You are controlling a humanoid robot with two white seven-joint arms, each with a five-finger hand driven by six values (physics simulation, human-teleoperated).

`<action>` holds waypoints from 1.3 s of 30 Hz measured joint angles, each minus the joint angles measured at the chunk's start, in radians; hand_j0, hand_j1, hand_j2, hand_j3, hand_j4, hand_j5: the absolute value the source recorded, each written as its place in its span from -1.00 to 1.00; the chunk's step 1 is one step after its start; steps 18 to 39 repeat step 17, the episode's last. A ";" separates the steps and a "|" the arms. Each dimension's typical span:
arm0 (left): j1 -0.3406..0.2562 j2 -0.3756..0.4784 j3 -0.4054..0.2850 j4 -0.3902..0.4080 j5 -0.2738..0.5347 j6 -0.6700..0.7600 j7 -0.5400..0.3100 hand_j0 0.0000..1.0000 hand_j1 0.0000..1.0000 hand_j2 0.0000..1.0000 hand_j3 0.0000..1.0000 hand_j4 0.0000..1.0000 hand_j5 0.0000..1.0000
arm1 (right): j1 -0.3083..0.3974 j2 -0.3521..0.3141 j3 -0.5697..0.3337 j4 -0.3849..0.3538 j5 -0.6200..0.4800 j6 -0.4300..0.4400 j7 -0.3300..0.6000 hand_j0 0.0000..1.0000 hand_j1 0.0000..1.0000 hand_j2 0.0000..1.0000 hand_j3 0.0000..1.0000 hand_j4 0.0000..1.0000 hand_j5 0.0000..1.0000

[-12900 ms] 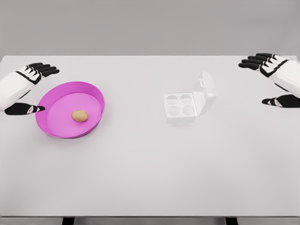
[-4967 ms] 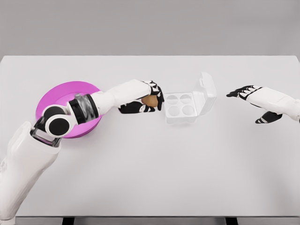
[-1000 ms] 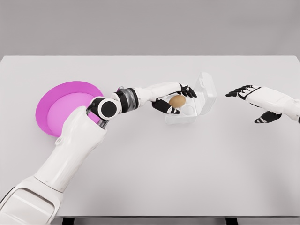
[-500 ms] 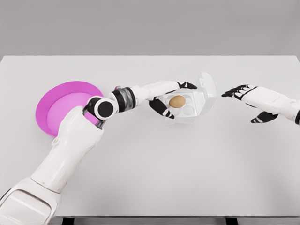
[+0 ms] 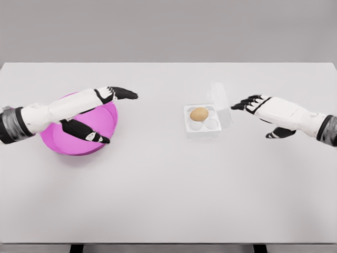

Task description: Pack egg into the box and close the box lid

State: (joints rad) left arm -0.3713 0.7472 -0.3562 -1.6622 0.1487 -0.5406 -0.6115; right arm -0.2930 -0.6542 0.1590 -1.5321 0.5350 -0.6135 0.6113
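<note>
A brown egg [image 5: 199, 114] sits in a rear-left cup of the clear plastic box [image 5: 202, 129] near the table's middle. The box lid [image 5: 220, 103] stands up, nearly vertical, on the box's right side. My right hand [image 5: 253, 103] is open, its black fingertips [image 5: 236, 105] just right of the lid's upper edge, touching it or very close. My left hand [image 5: 103, 110] is open and hangs over the pink bowl [image 5: 77, 148] at the left, far from the box, holding nothing.
The white table [image 5: 168, 200] runs the full width of the view, with its front edge at the bottom. The pink bowl holds nothing that I can see.
My left hand let go of the egg in the box and pulled back left over the bowl. My right hand moved left to the lid, which now stands more upright.
</note>
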 measured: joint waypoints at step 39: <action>0.063 0.106 0.187 0.213 0.024 -0.073 0.000 1.00 1.00 1.00 1.00 1.00 1.00 | 0.115 0.036 -0.253 -0.034 -0.067 0.000 0.000 1.00 1.00 1.00 1.00 1.00 1.00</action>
